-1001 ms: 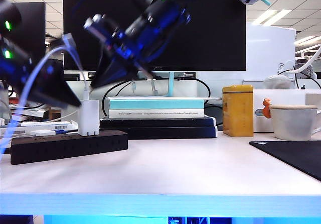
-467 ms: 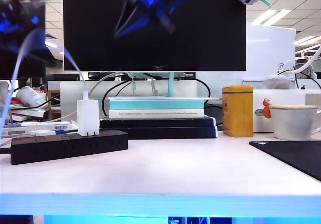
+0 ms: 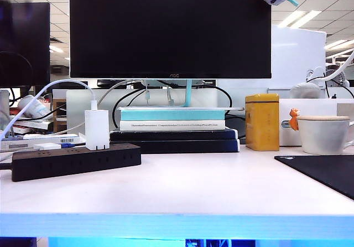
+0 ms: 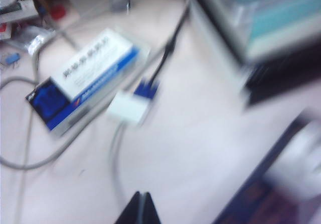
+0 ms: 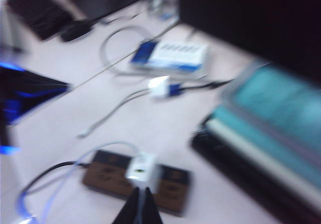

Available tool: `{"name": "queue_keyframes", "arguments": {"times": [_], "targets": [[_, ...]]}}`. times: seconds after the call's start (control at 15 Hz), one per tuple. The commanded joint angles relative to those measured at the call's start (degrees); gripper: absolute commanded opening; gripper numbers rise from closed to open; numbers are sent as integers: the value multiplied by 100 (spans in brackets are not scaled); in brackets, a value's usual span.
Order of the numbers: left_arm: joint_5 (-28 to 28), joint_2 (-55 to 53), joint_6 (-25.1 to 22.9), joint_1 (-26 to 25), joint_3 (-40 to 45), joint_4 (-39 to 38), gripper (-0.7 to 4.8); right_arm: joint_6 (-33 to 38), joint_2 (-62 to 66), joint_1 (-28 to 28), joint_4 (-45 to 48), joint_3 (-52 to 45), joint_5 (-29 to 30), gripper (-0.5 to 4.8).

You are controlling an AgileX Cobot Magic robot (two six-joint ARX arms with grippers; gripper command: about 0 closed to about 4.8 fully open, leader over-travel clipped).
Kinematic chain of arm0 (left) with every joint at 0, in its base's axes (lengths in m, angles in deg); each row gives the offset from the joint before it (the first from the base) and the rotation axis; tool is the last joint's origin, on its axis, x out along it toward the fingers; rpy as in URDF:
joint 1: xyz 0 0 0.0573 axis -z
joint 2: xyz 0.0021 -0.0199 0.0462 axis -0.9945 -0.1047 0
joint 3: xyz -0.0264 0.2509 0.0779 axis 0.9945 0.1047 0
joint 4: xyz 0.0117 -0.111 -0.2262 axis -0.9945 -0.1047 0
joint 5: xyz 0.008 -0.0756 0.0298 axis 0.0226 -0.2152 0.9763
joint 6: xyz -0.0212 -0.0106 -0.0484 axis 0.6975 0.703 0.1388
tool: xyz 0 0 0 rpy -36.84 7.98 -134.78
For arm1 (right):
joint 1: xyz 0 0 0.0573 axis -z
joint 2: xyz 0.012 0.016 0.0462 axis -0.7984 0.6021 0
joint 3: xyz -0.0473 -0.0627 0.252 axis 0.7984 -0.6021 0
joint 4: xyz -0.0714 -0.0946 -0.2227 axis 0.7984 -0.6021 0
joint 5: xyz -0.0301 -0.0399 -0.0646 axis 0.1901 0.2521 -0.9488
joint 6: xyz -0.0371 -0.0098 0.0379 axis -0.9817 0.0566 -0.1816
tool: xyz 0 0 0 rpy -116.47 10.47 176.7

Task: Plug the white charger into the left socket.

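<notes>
Desk's quiet: white charger (image 3: 97,129) stands upright, seated in the black power strip (image 3: 76,161), so my left gripper (image 4: 141,207) and right gripper (image 5: 140,204) hang high above, both pinched closed and empty.

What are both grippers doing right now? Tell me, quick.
Left gripper: jaws shut, holding nothing, high above the desk.
Right gripper: jaws shut, holding nothing, above the charger on the power strip.

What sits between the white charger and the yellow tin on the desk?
In the exterior view, a stack of books lies between the white charger and the yellow tin.
</notes>
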Motion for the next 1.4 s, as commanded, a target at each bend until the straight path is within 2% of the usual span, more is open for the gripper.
{"name": "queue_keyframes", "arguments": {"times": [0.07, 0.2, 0.4, 0.6, 0.67, 0.8, 0.87, 0.93, 1.0, 1.07, 1.13, 1.2, 1.27, 1.4], "targets": [[-544, 1082, 1233, 2, -17, 61, -6, -269, -789, -4, -323, 28, -656, -2], [-673, 2006, 1637, 2, -17, -87, -6, -280, -1329, -4, -514, 26, -885, -2], [-643, 3432, 1357, 0, -17, -396, -6, -376, -2109, -7, -763, -11, -1220, -2], [-632, 4562, 1165, -4, -17, -1320, -6, -326, -2693, -17, -673, -356, -1388, -2], [-634, 5125, 1167, -4, -11, -2177, -6, -229, -3051, -17, -459, -927, -1388, -2], [-632, 5617, 1165, -7, 105, -2551, -6, -83, -3543, -17, 52, -1954, -1394, -2], [-638, 5919, 1165, -4, 380, -2557, -6, 70, -3908, -17, 505, -2791, -1460, -1], [-715, 6094, 1169, -4, 682, -2538, -6, 173, -4151, -17, 824, -3390, -1539, -1], [-933, 6321, 1244, -9, 1298, -2277, -6, 184, -4520, -17, 1478, -4415, -1718, -1], [-909, 6419, 1410, -9, 1738, -1849, -6, 186, -4750, -17, 1996, -5141, -1888, -1], [-909, 6448, 1443, -9, 2096, -1386, -6, 203, -4896, -17, 2367, -5696, -1993, -1], [-970, 6415, 1178, -7, 2802, -503, -6, 520, -4970, -17, 2734, -6465, -2457, -1], [-1093, 6387, 1279, -4, 3394, 52, -6, 608, -4970, -15, 3128, -7038, -2697, -1], [-1051, 6387, 1661, -4, 3895, 273, -6, 647, -4968, -17, 3818, -7770, -2653, -1]]}}
